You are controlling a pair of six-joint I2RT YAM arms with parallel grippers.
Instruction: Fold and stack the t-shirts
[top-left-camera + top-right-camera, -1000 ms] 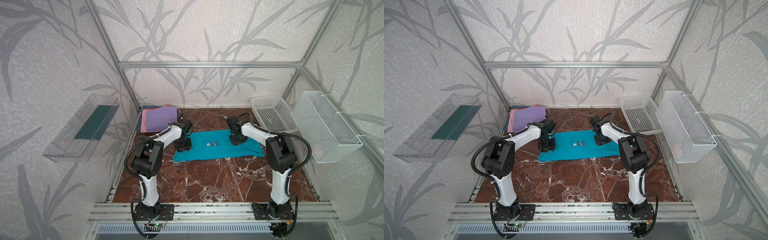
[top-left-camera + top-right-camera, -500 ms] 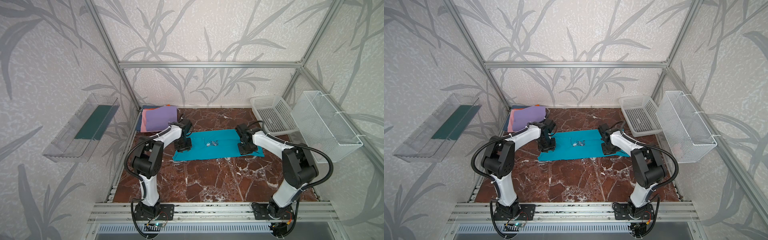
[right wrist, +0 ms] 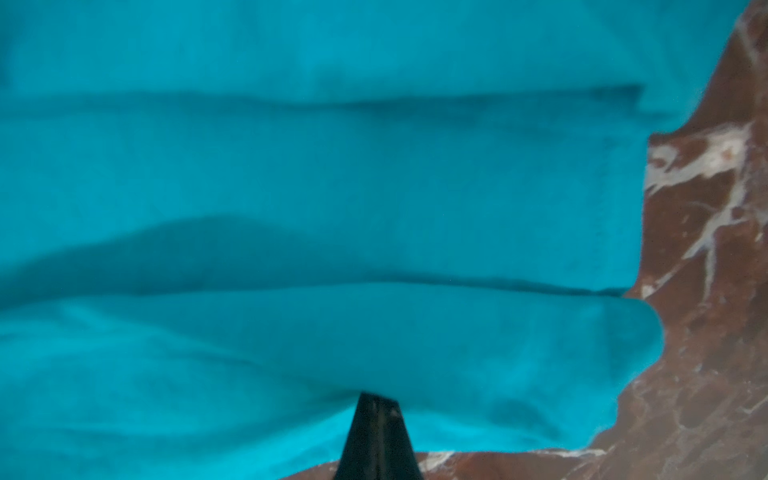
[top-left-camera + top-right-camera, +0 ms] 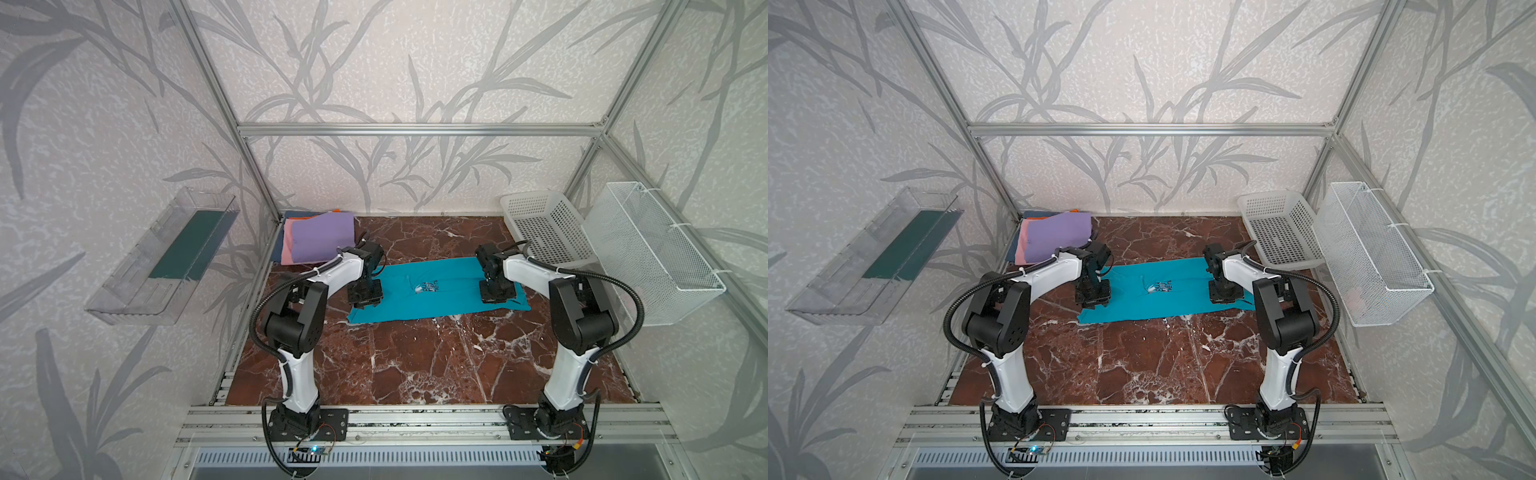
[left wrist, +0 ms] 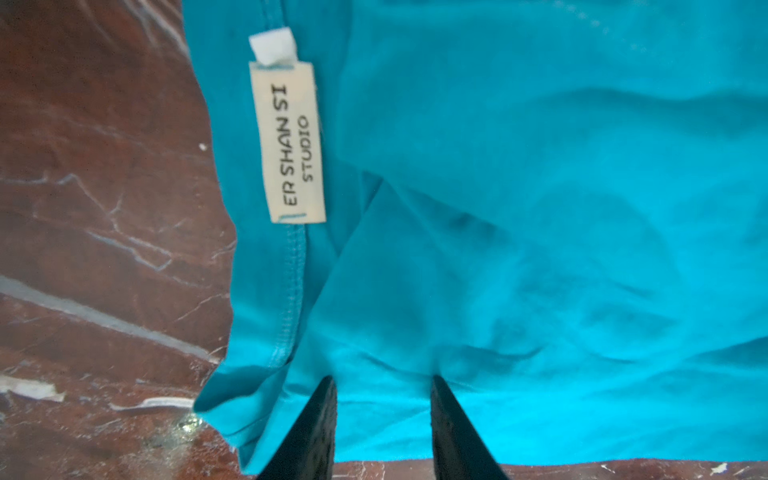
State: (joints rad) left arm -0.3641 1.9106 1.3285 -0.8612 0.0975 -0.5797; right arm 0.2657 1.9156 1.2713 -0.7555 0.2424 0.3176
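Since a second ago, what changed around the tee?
The right gripper slid toward the front and right across the right end of the teal tee, and its fingers closed on the cloth there. The left gripper stayed put, fingers apart on the tee's left end. The tee has shifted slightly right, and the folded stack looks unmoved.

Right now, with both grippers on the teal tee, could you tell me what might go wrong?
1. The right gripper is shut on only a small fold at the teal tee's edge; it may slip out when lifted.
2. The left gripper stands open over the collar end, so a one-sided lift could skew the fold.
3. The left wrist sits close to the folded stack and might nudge it.
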